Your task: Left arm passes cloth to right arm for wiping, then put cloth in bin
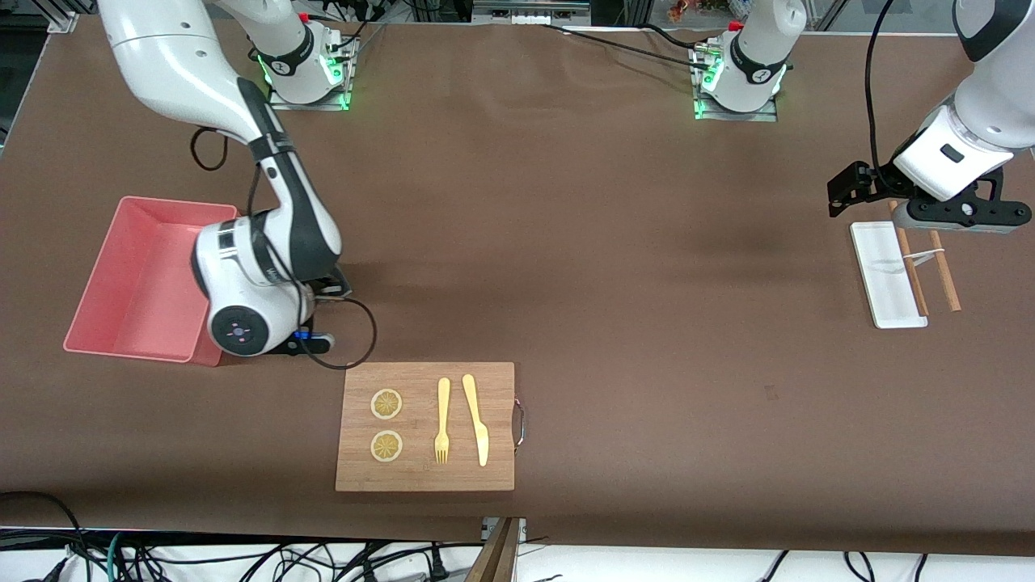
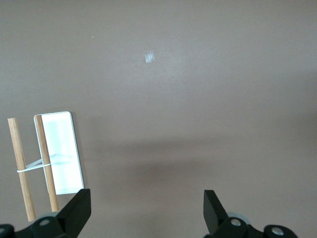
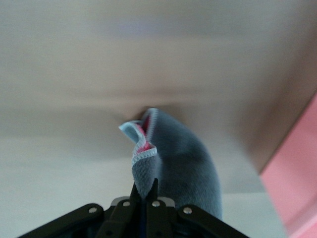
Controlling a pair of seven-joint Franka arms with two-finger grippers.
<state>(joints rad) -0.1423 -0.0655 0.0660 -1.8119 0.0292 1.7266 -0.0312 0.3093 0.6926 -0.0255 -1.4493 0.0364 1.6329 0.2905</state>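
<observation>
The cloth [image 3: 173, 158], grey with a crimson fold showing, hangs pinched in my right gripper [image 3: 144, 186], whose jaws are shut on it. In the front view that gripper sits hidden under the right arm's wrist [image 1: 259, 299], low over the table right beside the pink bin [image 1: 129, 279]; the cloth does not show there. A pink wall of the bin [image 3: 297, 168] shows in the right wrist view. My left gripper [image 2: 147, 198] is open and empty, held above the table over the white tray at the left arm's end [image 1: 962, 217].
A wooden board [image 1: 425, 477] with two lemon slices, a yellow fork [image 1: 442, 420] and a yellow knife [image 1: 477, 420] lies nearer the front camera than the right wrist. A flat white tray [image 1: 885, 283] with two wooden sticks [image 1: 942, 275] lies under the left gripper.
</observation>
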